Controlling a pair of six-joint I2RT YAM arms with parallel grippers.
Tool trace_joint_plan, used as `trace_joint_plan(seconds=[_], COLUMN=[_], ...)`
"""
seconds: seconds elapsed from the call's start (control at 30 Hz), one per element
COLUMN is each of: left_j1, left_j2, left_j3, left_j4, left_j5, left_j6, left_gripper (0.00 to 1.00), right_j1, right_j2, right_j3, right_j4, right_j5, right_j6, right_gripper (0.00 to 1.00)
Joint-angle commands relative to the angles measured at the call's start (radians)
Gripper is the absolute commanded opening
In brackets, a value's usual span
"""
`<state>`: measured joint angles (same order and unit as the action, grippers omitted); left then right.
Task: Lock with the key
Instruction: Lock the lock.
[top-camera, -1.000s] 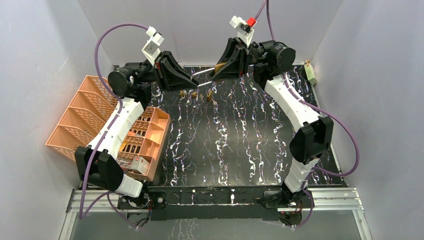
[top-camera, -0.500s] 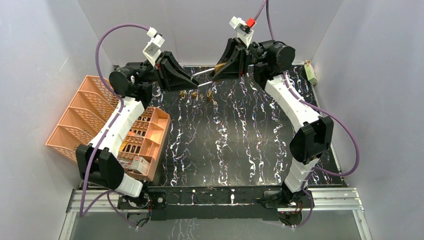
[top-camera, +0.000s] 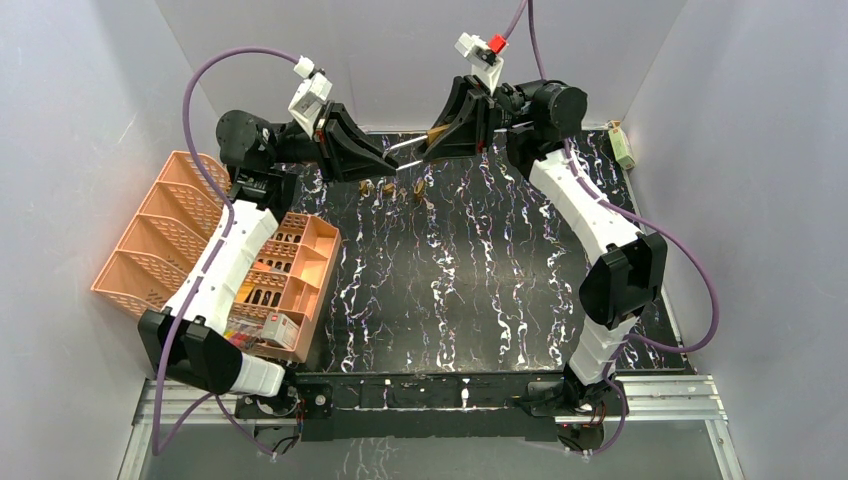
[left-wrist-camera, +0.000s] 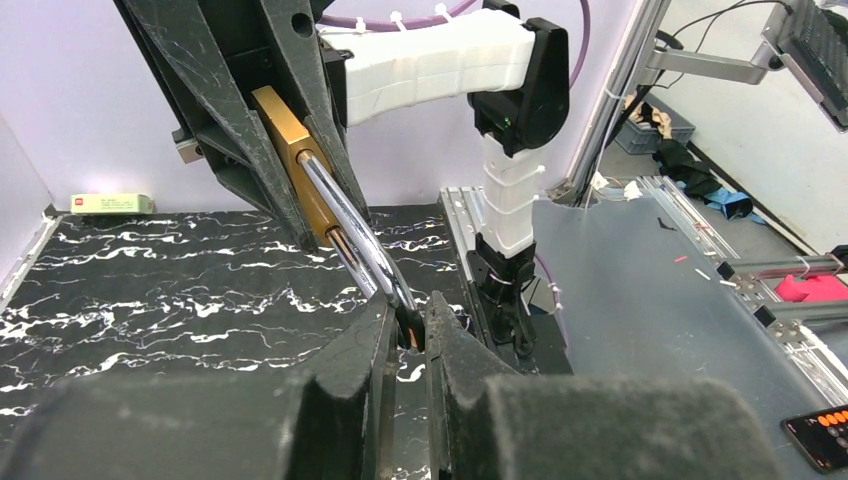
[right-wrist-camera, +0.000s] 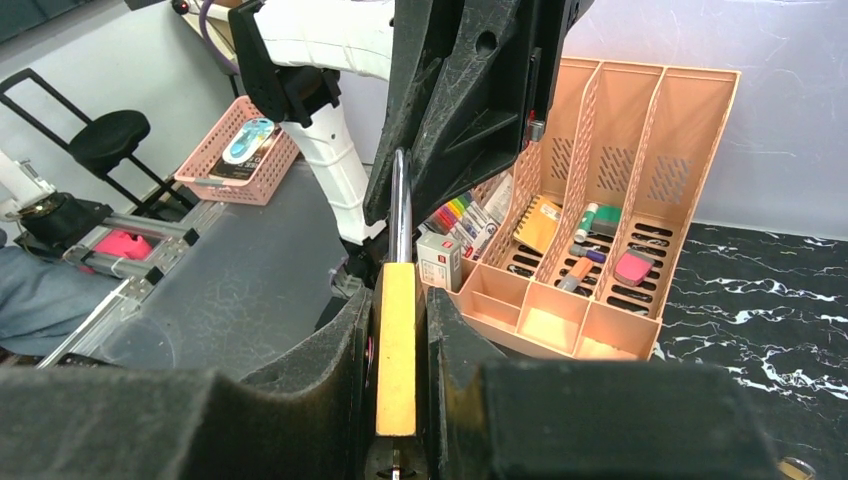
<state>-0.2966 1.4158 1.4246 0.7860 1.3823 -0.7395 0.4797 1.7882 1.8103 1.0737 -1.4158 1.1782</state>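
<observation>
My right gripper (right-wrist-camera: 398, 310) is clenched on the padlock (right-wrist-camera: 396, 360). The brass body stands on edge between the two fingers, and its shackle (right-wrist-camera: 399, 210) points straight out past the tips toward my other arm. In the top view both grippers meet in the air over the far edge of the table (top-camera: 480, 280), tip to tip, with the padlock bridging them.

My left gripper (left-wrist-camera: 410, 322) is drawn nearly shut. The bent end of the shackle runs down into the narrow gap between its fingers, and I am pinching it there. Something small and dark sits in that gap at the shackle's end, but I cannot tell whether it is the key.

Three small brass pieces (top-camera: 388, 188) lie on the table just below the grippers, too small to make out. An orange organizer (top-camera: 150, 240) stands at the left edge.
</observation>
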Motion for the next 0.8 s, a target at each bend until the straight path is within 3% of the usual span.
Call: trace_joint_plan(seconds=[0.0,0.27,0.6,0.77], left_j1=[-0.057,-0.105,-0.18,-0.18], left_j2=[0.067,0.105,0.167,0.162], left_j3=[0.019,-0.003,0.03,0.03], left_j4=[-0.226,-0.075,-0.037,-0.037], left_j5=[-0.184,-0.184,-0.318,-0.417], left_j6=[0.225,0.1,0.112,0.138], left_gripper=[0.0,0.0,0.0,0.0], right_j1=[0.141,0.159,0.252,0.315], right_j2=[-0.075,-0.063,-0.024,-0.045], right_j3=[0.021,0.018,0.009,-0.014], right_j4=[0.022,0.036,0.075,-0.03], right_j5=[0.27,0.306,0.346,0.375], right_j6=[0.013,-0.003,-0.017,-0.144], right_gripper=[0.0,0.0,0.0,0.0])
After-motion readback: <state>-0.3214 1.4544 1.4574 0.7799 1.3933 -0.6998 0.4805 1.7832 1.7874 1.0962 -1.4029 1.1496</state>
